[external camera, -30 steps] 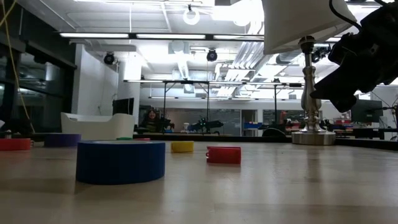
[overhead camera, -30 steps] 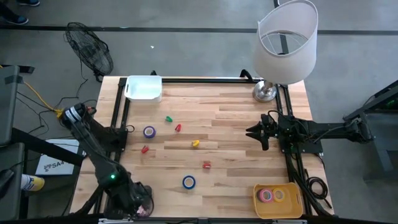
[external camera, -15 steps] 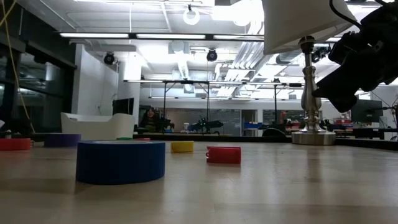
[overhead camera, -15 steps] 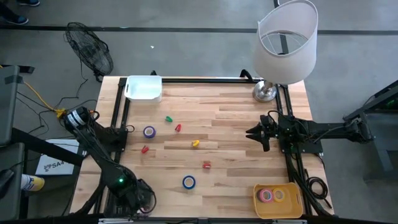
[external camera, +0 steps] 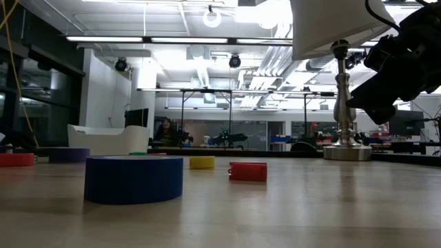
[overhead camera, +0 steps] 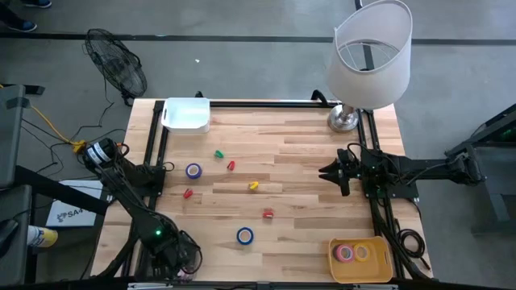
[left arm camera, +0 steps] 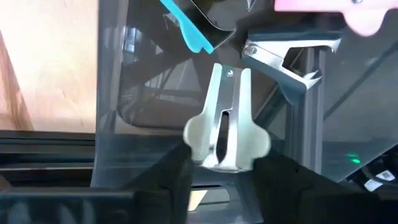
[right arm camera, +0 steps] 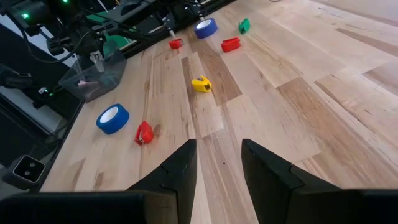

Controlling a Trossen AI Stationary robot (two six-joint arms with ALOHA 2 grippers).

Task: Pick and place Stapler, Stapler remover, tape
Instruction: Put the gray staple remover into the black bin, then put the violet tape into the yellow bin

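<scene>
My left gripper (overhead camera: 181,262) is at the table's near left corner, reaching down into a clear bin (left arm camera: 118,93) and shut on a white staple remover (left arm camera: 225,124). A cyan remover (left arm camera: 186,28), a metal-jawed one (left arm camera: 283,53) and a pink object (left arm camera: 323,9) lie in that bin; whether the pink one is the stapler I cannot tell. On the table rest a blue tape roll (overhead camera: 244,235), a purple roll (overhead camera: 193,170) and small red (overhead camera: 268,213), yellow (overhead camera: 253,186) and green (overhead camera: 218,154) removers. My right gripper (overhead camera: 334,171) waits open at the right. My left gripper pinches the white staple remover by its two wide grip wings (left arm camera: 194,135), one finger on each side. The fingers come slanting down from above. The remover's hinge end points away from the gripper, down into the bin; whether it rests on the bin floor is hidden.
A white tray (overhead camera: 186,113) stands at the far left. A yellow bin (overhead camera: 379,266) with tape rolls sits at the near right. A lamp (overhead camera: 367,56) stands at the far right corner. Bare wood lies across the table's middle.
My left gripper has sunk into the clear bin at the near left corner and rolled a little about its own pointing line, carrying the white staple remover down with it.
</scene>
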